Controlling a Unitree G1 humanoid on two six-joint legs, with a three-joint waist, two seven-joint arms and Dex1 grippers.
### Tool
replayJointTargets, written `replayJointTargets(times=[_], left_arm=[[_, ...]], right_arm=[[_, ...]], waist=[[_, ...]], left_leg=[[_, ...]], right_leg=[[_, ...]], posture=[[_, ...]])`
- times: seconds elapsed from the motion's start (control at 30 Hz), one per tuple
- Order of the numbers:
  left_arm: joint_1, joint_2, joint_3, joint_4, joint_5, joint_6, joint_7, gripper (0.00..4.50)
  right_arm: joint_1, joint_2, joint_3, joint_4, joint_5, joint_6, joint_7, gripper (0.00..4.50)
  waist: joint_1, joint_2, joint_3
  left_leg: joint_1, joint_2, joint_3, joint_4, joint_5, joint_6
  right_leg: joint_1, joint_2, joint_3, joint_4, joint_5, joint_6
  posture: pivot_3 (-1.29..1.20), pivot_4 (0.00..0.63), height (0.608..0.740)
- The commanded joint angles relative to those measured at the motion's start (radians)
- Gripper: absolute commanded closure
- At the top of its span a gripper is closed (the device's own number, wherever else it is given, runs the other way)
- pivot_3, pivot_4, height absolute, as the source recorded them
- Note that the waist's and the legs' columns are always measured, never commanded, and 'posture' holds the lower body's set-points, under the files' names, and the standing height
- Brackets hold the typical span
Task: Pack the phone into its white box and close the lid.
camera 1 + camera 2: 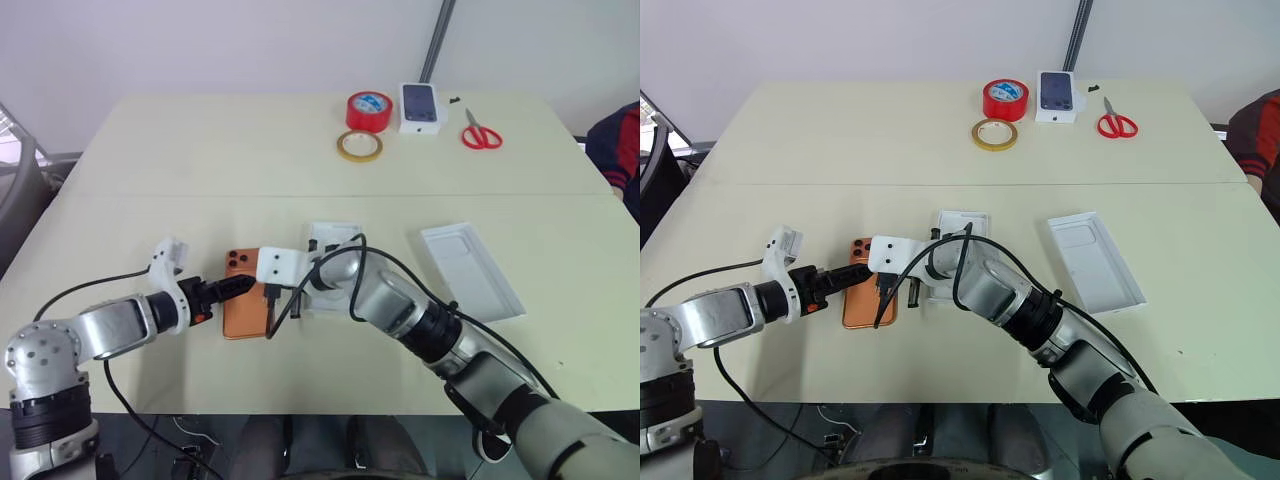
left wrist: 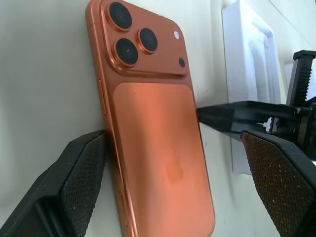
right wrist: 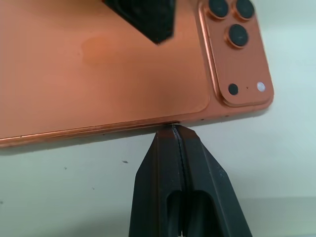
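The phone [image 2: 158, 148] lies face down on the table [image 1: 200, 150], camera lenses up. The left gripper [image 1: 240, 287] has its fingers [image 2: 74, 182] spread wide, one on each side of the phone. The right gripper [image 3: 173, 131] has its fingers pressed together, the tips touching the phone's long edge. The white box [image 1: 475, 270] lies to the right in two parts, one close to the phone, the other well apart. Far behind are a red tape roll [image 1: 369, 110] and scissors [image 1: 481, 134]
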Motion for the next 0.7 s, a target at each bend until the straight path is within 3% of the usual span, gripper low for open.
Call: replayJointTargets(times=[0.03, 0.47, 0.7], left_arm=[[-0.01, 0.01, -0.094, -0.054, -0.106, -0.027, -0.002, 0.04], [0.044, 0.139, -0.108, 0.022, -0.135, -0.168, 0.014, 0.04], [0.095, 0.154, -0.132, 0.033, -0.193, -0.223, 0.033, 0.04]], right_arm=[[0.006, 0.028, 0.013, -0.03, 0.013, -0.005, 0.018, 4.5], [0.012, 0.023, 0.011, -0.037, 0.009, 0.001, 0.022, 4.5], [0.014, 0.023, 0.011, -0.039, 0.007, 0.0, 0.023, 4.5]], waist=[[0.0, 0.0, 0.0], [-0.008, -0.001, 0.001], [-0.009, -0.001, 0.001]], left_leg=[[0.0, 0.0, 0.0, 0.0, 0.0, 0.0], [-0.005, 0.001, 0.0, -0.001, 0.003, -0.006], [-0.005, 0.002, 0.0, -0.001, 0.003, -0.005]], right_leg=[[0.0, 0.0, 0.0, 0.0, 0.0, 0.0], [-0.003, 0.001, 0.0, 0.0, 0.0, 0.0], [-0.003, 0.001, 0.0, 0.0, 0.0, 0.0]], posture=[[0.0, 0.15, 0.74], [0.0, 0.15, 0.74], [0.0, 0.15, 0.74]])
